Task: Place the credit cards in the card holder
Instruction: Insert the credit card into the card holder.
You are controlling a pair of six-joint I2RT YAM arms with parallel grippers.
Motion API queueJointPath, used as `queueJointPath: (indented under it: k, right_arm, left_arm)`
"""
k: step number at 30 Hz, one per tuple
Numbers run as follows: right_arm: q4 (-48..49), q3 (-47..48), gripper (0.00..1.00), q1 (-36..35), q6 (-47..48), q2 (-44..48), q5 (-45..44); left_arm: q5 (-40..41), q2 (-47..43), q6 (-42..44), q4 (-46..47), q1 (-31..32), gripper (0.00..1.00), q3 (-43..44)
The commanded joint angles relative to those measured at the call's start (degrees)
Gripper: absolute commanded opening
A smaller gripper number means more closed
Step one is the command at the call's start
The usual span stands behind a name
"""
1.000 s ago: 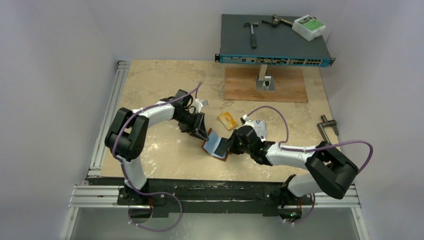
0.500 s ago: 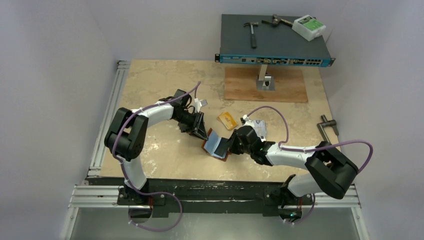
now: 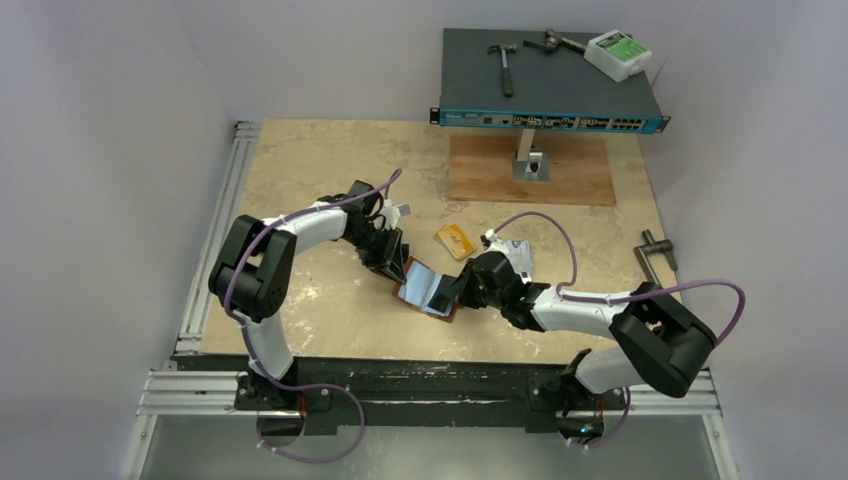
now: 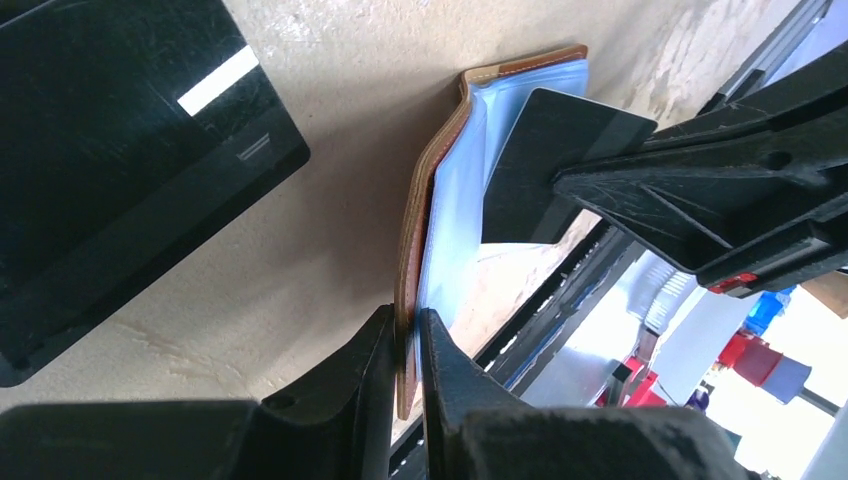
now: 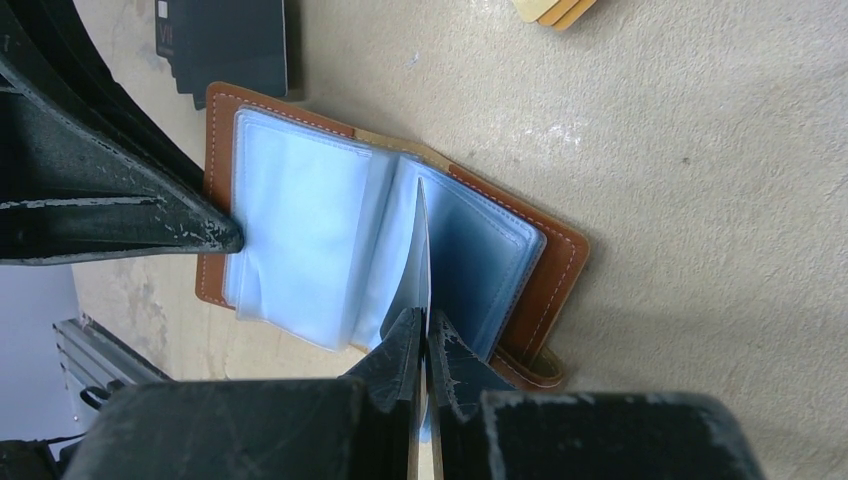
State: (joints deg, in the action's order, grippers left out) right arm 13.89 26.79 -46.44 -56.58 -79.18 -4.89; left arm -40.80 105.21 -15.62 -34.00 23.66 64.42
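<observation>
The brown leather card holder [image 3: 425, 290] lies open on the table, its light blue sleeves [image 5: 300, 230] showing. My left gripper [image 4: 405, 340] is closing on the edge of its brown cover [image 4: 420, 240]. My right gripper [image 5: 422, 340] is shut on a thin credit card [image 5: 422, 250] that stands on edge between the sleeves; the left wrist view shows this card [image 4: 555, 160] as black. More black cards [image 4: 120, 150] lie just beyond the holder. Gold cards [image 3: 455, 240] and a silvery card [image 3: 518, 257] lie on the table behind the right gripper [image 3: 462, 290].
A network switch [image 3: 550, 75] with a hammer [image 3: 505, 65] and a white box [image 3: 618, 53] on top stands on a post over a wooden board [image 3: 530, 170] at the back. A metal tool [image 3: 655, 250] lies at the right edge. An aluminium rail [image 3: 215, 230] runs along the left side.
My left gripper has slid onto the holder's left cover edge and is closing on it, and that cover has shifted slightly left. The right gripper with its card has stayed in place.
</observation>
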Motion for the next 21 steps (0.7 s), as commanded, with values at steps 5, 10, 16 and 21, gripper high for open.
queueJointPath:
  k: [5,10,16,21]
  right_arm:
    - [-1.4,0.5,0.00,0.2,1.2,-0.7,0.1]
    - [-0.4,0.8,0.00,0.2,1.3,-1.8,0.7]
    - [1.0,0.3,0.00,0.2,1.4,-3.2,1.4]
    - [0.8,-0.2,0.00,0.2,1.4,-3.0,1.3]
  left_arm:
    - [2.9,1.4,1.0,-0.5,1.5,0.12,2.2]
    - [1.5,3.1,0.2,-0.4,3.7,0.12,3.5]
    - [0.2,3.7,-0.2,-0.1,4.5,0.11,3.9]
    - [-0.4,4.3,-0.2,0.1,4.7,0.04,3.9]
